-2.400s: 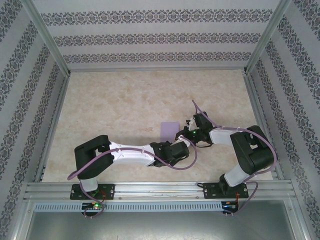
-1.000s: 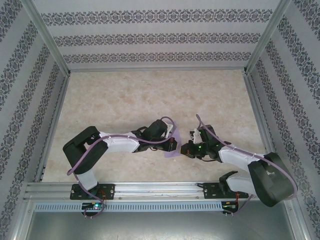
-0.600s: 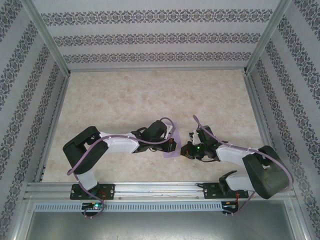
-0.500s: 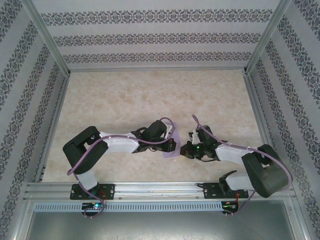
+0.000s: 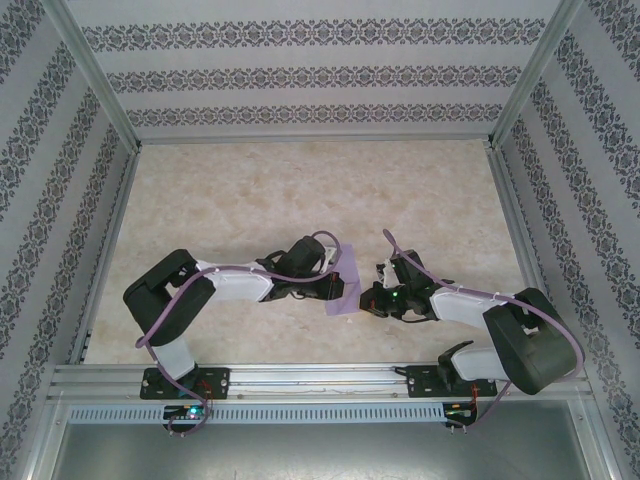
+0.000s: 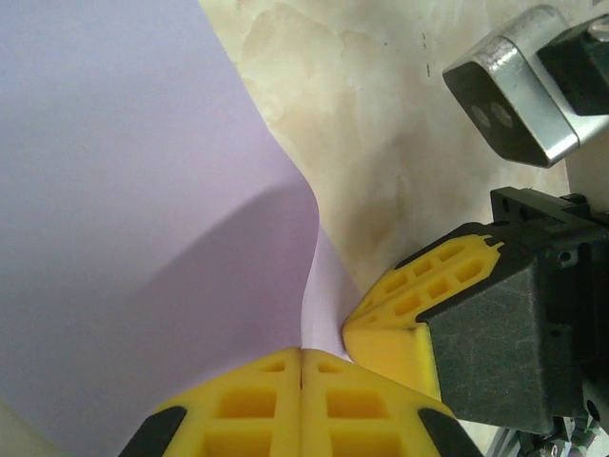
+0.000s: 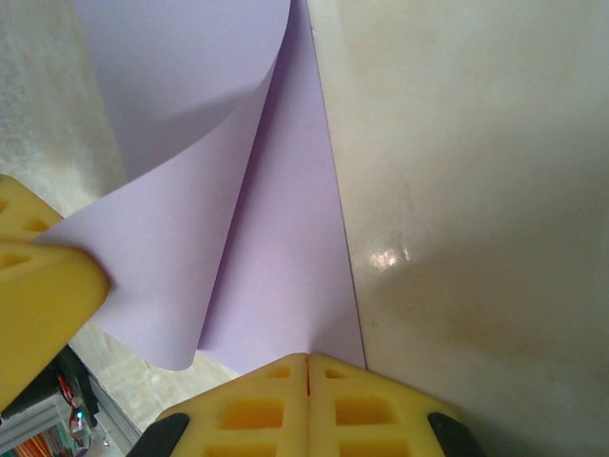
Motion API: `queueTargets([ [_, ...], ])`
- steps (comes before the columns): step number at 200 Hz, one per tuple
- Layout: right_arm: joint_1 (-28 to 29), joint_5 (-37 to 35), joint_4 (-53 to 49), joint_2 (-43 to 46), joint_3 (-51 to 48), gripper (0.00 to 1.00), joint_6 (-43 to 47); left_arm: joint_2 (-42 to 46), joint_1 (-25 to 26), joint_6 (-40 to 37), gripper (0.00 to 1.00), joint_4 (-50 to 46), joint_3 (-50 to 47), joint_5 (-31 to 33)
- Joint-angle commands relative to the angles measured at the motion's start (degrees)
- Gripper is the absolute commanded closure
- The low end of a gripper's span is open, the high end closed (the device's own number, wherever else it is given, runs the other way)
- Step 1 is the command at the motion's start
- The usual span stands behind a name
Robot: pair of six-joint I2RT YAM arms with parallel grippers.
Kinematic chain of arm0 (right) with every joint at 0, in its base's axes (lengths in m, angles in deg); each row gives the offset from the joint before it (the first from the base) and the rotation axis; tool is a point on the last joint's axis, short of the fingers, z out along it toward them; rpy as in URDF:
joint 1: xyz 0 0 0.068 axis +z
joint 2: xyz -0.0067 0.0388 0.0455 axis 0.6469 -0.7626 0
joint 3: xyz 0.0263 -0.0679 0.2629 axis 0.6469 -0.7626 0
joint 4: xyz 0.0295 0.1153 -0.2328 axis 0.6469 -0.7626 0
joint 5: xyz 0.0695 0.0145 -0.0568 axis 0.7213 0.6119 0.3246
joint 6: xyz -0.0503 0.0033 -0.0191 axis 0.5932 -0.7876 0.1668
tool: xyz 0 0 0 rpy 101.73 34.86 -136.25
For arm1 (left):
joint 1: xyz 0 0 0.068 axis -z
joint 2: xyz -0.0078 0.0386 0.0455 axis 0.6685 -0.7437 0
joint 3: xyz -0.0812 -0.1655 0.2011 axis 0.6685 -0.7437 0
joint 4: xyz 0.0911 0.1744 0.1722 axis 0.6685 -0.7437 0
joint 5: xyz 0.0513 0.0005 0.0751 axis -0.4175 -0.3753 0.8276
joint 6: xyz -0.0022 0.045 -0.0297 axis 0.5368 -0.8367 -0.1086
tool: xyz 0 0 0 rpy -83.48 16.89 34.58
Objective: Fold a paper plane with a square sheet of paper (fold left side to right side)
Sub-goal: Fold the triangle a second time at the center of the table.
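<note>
Currently left fingers (image 6: pixel 257 405) clamp shut on the sheet (image 6: pixel 143 190), curled over mid-desk (image 7: pixel 457 190), while shut, empty right fingers (image 7: pixel 257 409) press its right edge; an uneven pull could skew the crease.

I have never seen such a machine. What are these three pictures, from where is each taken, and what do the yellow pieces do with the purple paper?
These are two robot arms at the near edge of a table. The wide picture looks down from above on both arms and a square sheet of paper. The other two pictures come from a camera on each wrist; the yellow blocks at the bottom are that arm's own fingers. The left gripper is shut on one side of the sheet and lifts it into a curl. The right gripper is shut, its tips at the edge of the flat part; whether it pinches or only presses, I cannot tell.
</note>
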Motion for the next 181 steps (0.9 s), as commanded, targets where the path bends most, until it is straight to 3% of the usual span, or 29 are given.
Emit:
queueTargets([
  [1, 0.6, -3.1, -4.3, -1.1, -0.3, 1.00, 1.7, 1.6, -1.4, -2.0, 0.99, -2.1, -0.7, -1.7],
  [181, 0.9, -3.6, -4.7, -3.1, 1.9, 1.00, 2.3, -0.1, -5.5, -7.7, 0.99, -7.8, 2.4, 0.2],
])
